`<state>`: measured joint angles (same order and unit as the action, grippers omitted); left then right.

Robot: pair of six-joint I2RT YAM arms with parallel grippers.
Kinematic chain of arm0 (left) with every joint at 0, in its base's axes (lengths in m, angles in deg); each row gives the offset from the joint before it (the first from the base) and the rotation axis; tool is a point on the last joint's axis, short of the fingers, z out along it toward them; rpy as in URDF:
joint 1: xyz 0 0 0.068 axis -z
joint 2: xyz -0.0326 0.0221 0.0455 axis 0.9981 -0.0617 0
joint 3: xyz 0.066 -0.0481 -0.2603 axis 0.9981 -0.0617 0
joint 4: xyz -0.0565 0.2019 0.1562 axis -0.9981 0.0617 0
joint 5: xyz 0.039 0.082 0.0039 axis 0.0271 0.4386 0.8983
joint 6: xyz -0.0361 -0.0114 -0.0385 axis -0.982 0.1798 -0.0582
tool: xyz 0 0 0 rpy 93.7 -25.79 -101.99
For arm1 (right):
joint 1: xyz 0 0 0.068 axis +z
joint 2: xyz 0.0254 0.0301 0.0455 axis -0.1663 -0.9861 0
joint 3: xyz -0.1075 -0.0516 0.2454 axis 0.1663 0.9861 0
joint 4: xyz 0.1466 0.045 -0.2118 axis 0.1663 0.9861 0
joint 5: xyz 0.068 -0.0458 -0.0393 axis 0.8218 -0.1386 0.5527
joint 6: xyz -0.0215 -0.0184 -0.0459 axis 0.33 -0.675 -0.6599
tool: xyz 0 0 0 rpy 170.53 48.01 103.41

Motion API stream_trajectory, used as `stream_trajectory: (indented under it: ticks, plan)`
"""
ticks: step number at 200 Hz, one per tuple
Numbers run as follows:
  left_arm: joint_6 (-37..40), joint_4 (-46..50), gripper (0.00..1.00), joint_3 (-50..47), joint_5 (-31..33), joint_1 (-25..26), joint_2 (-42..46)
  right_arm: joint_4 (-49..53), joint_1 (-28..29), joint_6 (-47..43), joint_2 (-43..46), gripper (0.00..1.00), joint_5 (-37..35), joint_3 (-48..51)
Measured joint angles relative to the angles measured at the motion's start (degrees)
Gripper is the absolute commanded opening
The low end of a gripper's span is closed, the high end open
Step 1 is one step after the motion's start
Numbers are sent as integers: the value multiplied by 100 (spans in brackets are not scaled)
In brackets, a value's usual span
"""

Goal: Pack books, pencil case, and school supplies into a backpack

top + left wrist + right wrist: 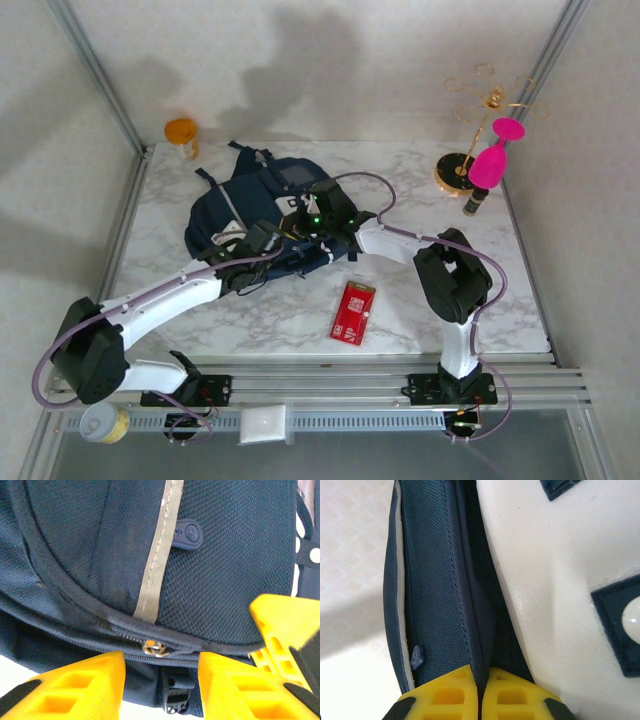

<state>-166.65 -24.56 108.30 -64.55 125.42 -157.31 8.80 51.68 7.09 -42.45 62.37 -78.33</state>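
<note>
A white marble-patterned tabletop (500, 300) carries everything. A large navy blue fabric backpack (258, 188) lies left of the middle. A small flat red rectangular packet (353, 313) lies near the front edge, apart from it. An orange plastic cup (181, 132) sits at the far left corner. A gold wire stand (458, 172) on a round base and a small dark bottle (473, 203) stand at the far right.
</note>
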Motion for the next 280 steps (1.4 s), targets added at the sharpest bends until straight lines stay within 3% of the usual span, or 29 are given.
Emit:
stream_trajectory:
  ticks: [39, 67, 112, 170, 198, 234, 280]
  plan:
    - [-70, 35, 37, 243, 79, 20, -297, -142, 0, 87, 0, 0, -55, 37]
    - [-74, 42, 28, 382, 76, 35, -496, -149, 0, 120, 0, 0, -70, 37]
    - [-92, -4, 33, 409, 42, 44, -675, -151, 0, 122, 0, 0, -90, 37]
    - [-72, -186, 13, 409, 44, 2, -820, -216, 15, 122, 2, 0, -153, 59]
    - [177, -282, 0, 409, 24, -17, -800, -289, 15, 90, 52, 0, -181, 122]
    - [643, -256, 0, 343, -66, -22, -417, -181, -35, -162, 245, 0, -192, 142]
    - [1596, 44, 0, 225, -560, -85, 361, 286, -610, -505, 354, 0, 584, 76]
